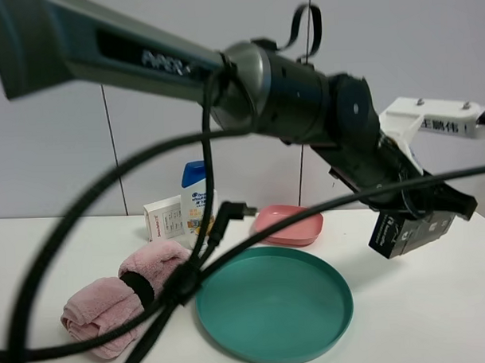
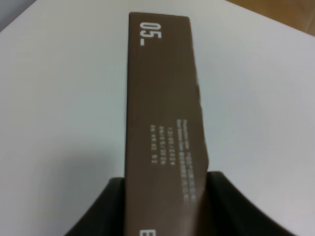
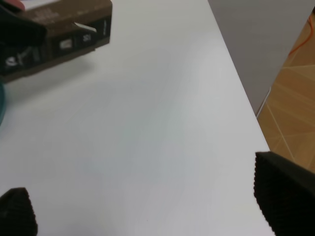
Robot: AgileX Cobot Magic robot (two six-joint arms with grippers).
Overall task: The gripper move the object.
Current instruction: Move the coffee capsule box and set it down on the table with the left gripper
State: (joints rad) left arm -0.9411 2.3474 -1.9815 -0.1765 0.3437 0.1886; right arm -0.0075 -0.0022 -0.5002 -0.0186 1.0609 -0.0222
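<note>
Above the white table point(image 1: 438, 302), the brown box point(image 2: 162, 98) aloft, pinched tight inside the closed left claw point(image 2: 165, 216).

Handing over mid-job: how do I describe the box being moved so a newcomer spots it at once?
Start at the big teal plate; just right of it, the left gripper holds a box above the white table. It is long, narrow and dark brown with white lettering, unlike the white, red-printed box at the back.

The exterior camera sits high, facing forward and down over the bench point(image 1: 438, 302), the left arm point(image 1: 287, 92) close before it. Both wrist cameras look down at the bench from near; all three share the brown box point(image 2: 162, 123).
</note>
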